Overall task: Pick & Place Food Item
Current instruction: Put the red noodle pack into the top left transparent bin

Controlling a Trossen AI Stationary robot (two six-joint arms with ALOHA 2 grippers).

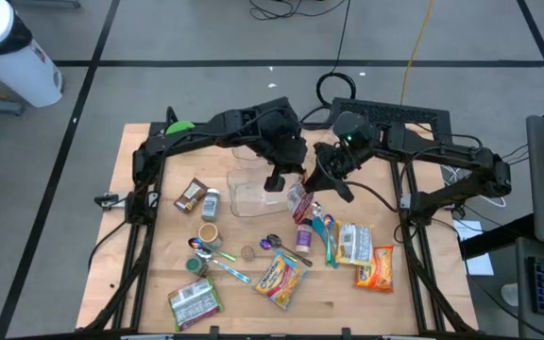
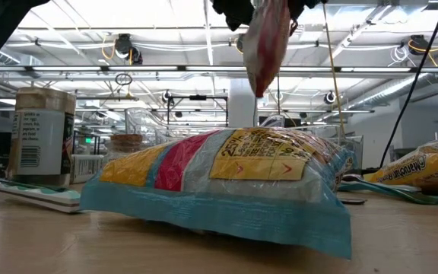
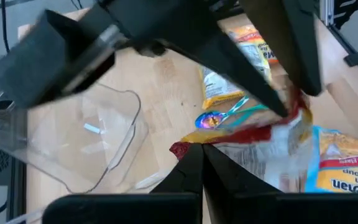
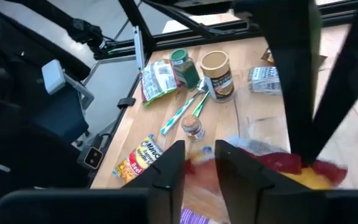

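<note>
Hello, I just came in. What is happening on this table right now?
Two robot arms meet over the middle of the table and handle one food item, a red and clear snack packet. The left gripper is shut on the packet's edge and holds it in the air beside an empty clear plastic container. The right gripper sits at the same packet with its jaws slightly apart. Other packets, jars and spoons lie on the table in front of them.

A clear container (image 1: 249, 189) sits mid-table, with food packets (image 1: 366, 255) to its right.
</note>
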